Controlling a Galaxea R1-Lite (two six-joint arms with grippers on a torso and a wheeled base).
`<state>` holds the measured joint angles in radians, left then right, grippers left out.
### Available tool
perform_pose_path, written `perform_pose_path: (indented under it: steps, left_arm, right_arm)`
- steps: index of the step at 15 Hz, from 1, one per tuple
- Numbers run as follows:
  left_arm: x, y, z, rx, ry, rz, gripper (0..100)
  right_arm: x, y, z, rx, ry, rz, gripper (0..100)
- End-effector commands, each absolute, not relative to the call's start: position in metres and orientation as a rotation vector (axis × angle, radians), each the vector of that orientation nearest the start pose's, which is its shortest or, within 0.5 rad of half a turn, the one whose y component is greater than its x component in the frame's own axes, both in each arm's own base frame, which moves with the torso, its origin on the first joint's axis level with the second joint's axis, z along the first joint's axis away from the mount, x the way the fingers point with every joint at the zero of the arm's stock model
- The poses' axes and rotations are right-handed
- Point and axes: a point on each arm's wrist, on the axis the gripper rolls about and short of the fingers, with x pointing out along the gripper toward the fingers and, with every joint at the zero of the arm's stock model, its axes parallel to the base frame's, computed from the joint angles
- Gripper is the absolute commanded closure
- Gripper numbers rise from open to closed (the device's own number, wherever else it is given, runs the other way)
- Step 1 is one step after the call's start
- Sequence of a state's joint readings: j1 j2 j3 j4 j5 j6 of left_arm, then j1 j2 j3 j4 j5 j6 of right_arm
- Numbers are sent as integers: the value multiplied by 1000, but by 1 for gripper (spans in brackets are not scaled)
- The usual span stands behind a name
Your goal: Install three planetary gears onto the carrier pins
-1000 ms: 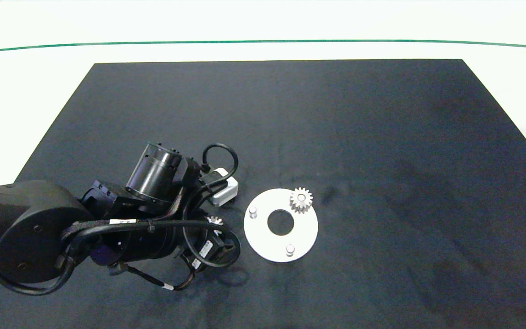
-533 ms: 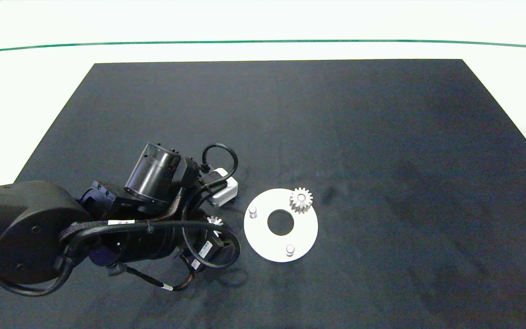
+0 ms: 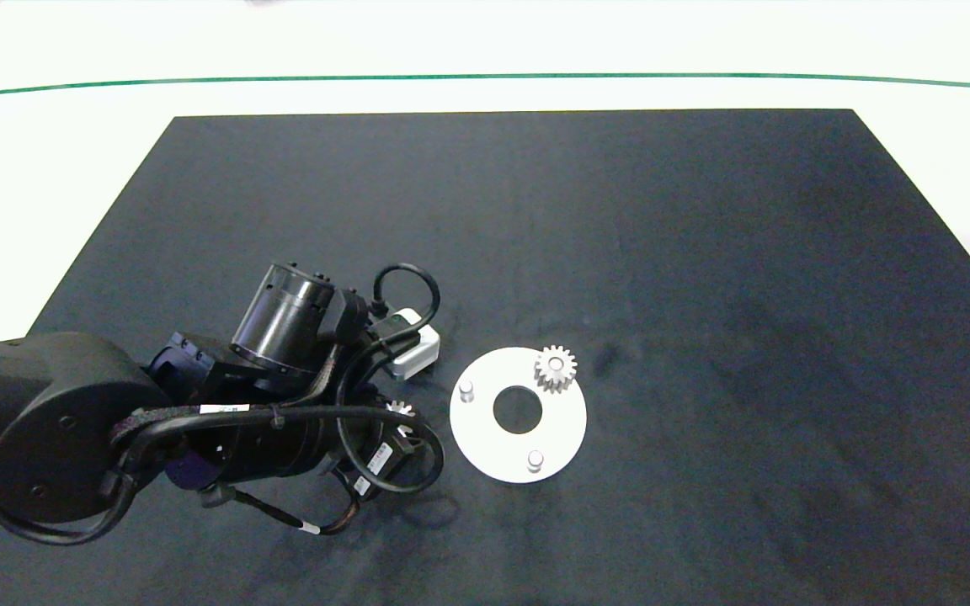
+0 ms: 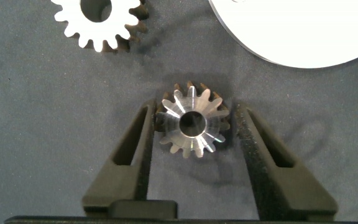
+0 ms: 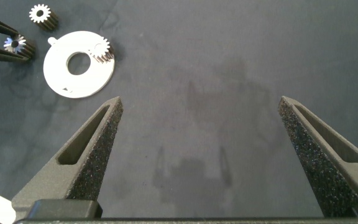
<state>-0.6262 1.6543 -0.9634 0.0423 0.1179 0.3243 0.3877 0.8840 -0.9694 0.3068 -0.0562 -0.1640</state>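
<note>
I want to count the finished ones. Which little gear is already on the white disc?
The gear at the far edge of the white disc. One other gear lies on the mat between the left claw fingers, and another lies beside it.

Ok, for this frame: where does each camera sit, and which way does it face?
Head view: above the table, looking down at the flat white round disc; the left arm shows.
Left wrist view: on the left arm, looking down between the open left pincer at a small silvery metal spur gear on the mat.
Right wrist view: on the right arm, facing across the mat past the open right pincer.
All three show the disc.
</note>
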Motion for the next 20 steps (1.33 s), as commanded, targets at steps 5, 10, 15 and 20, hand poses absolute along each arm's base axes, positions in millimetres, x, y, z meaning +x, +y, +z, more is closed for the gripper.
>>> perform_pose_path:
  steps: [5,10,15,20]
  left_arm:
    - [232,-164,178,575,605,-597,65]
    - [231,-164,175,578,617,-596,76]
    - [231,-163,187,561,579,-588,78]
    - [221,-158,202,549,525,-589,78]
  right_arm:
    - [72,28,299,-213,193,348,0]
    - [72,28,299,-212,192,347,0]
    - [72,28,299,-212,194,348,0]
    - [72,28,299,-213,190,347,0]
